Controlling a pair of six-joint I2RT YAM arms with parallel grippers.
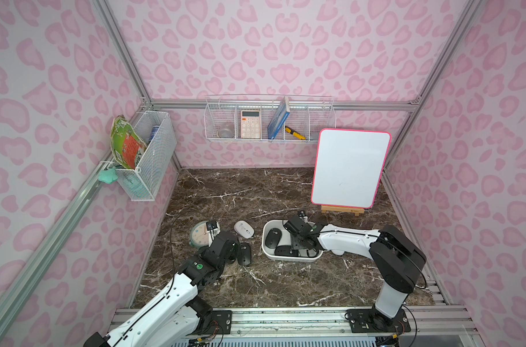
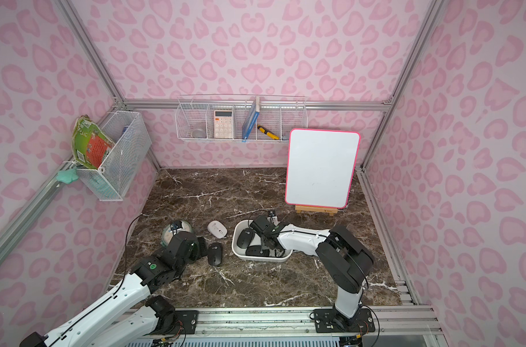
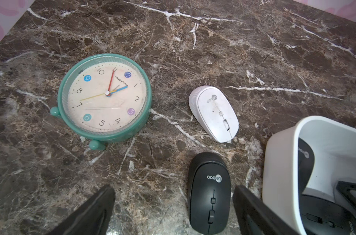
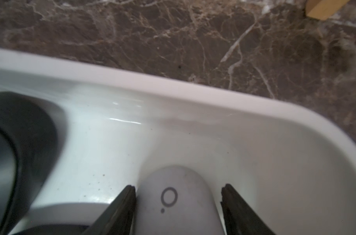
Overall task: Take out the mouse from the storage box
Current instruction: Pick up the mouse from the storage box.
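Nearest, the left gripper (image 3: 173, 190) gapes wide well above the table, a black mouse (image 3: 209, 193) lying beyond its fingers, touching neither side. Beyond, close to the far wall of the box (image 1: 288, 259), the right gripper (image 4: 178, 187) straddles a white mouse (image 4: 179, 205) narrowly, one finger touching, the other just clear. Past the rim, open marble reaches the whiteboard (image 1: 350, 168).
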